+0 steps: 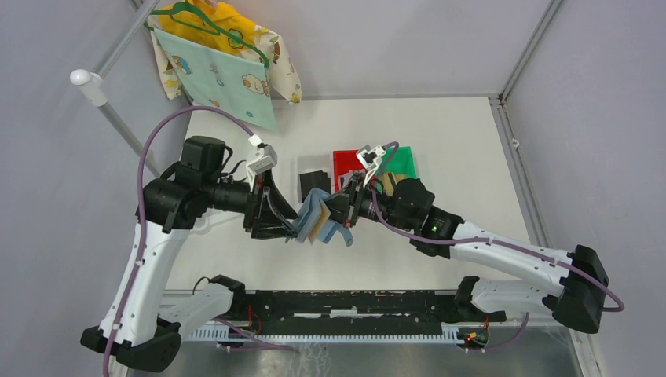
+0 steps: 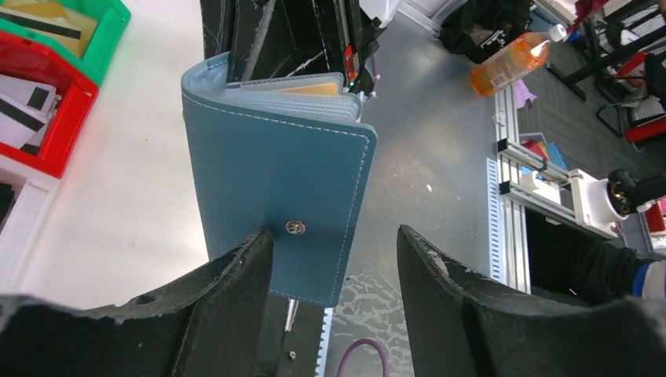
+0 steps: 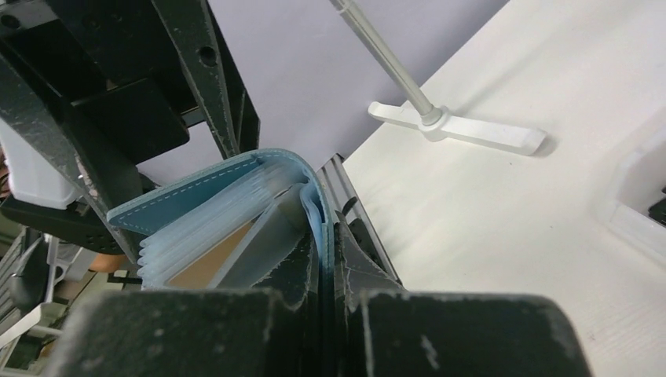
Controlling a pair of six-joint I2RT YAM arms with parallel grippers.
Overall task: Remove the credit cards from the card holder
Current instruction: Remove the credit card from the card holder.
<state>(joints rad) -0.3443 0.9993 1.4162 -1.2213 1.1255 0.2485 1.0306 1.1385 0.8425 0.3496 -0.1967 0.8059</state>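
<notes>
Above surface point(image 1: 440, 133), my right end effector point(image 3: 326, 236) clamps card holder point(image 2: 275, 165); my left end effector point(image 2: 334, 234), released, faces its cover head-on.

I have open room over the bare white tabletop point(image 1: 471, 157) at centre right of the top view. Mid-frame, the slate-blue folding card holder point(image 1: 306, 224), held aloft, blocks the way, with a white plastic bin point(image 1: 299, 165), a red bin point(image 1: 345, 159) and a green bin point(image 1: 404, 163) just above it in the frame. Patterned cloths point(image 1: 220, 71) hang at upper left.
</notes>
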